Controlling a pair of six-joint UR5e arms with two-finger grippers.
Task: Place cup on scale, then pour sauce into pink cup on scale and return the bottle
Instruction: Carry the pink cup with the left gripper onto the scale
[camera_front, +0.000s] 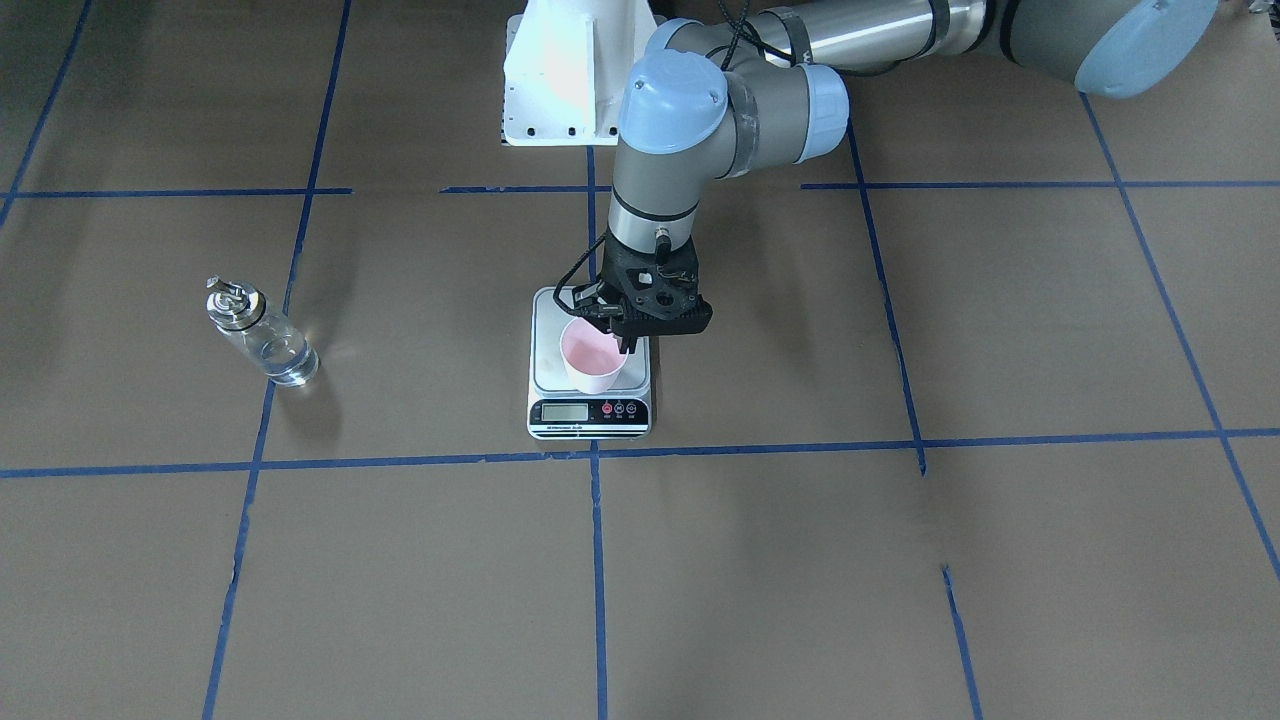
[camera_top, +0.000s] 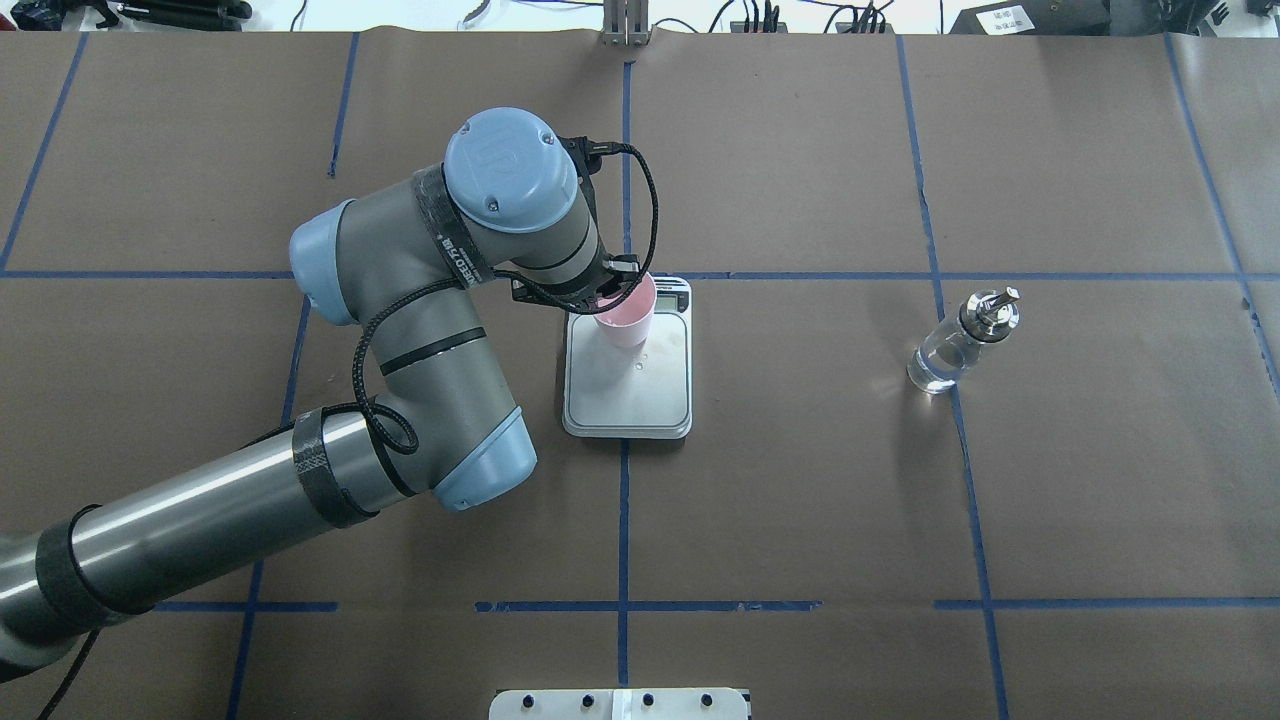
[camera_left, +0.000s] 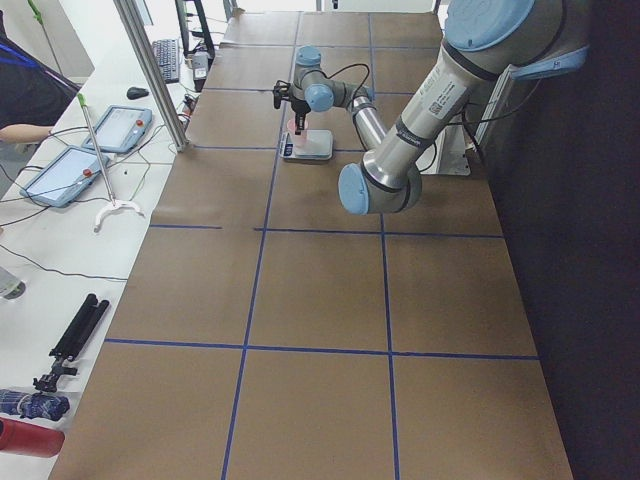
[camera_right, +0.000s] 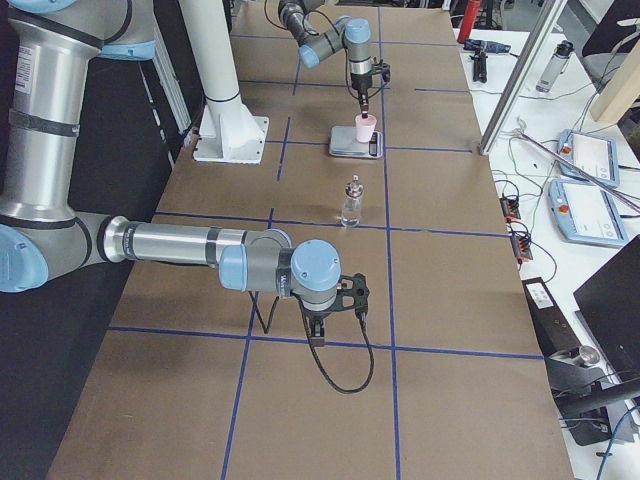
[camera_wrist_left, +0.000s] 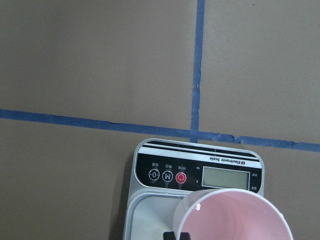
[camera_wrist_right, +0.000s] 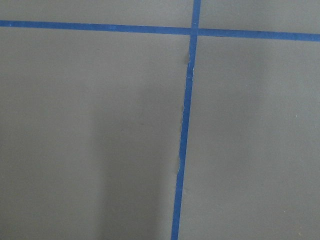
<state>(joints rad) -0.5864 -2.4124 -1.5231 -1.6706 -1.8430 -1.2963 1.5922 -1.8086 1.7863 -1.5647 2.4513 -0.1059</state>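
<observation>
**Lightly: paper cup pinched at rim**

Left claw (camera_front: 615, 335) grasps the thin wall of the cup (camera_front: 590, 362), which stands on the scale (camera_front: 548, 360). The cup looks light and crushable. The glass bottle (camera_front: 262, 335), likely slick, stands well apart: grip its body. Right claw (camera_right: 318, 335): empty.

Spreading brown paper over the whole table (camera_front: 1000, 330). Running across it in a grid, blue tape lines (camera_front: 597, 560). Standing at the robot's edge, a white pedestal (camera_front: 560, 80). Lying on the white side bench (camera_left: 60, 270): a far pendant (camera_left: 125, 128), a near pendant (camera_left: 60, 176), a keyboard (camera_left: 168, 60), a mouse (camera_left: 137, 92), a folded black tripod (camera_left: 72, 340), a red cylinder (camera_left: 25, 437). Rising at the bench edge, a metal post (camera_left: 150, 70). Resting near the pendants, a person's forearm (camera_left: 25, 132).
</observation>
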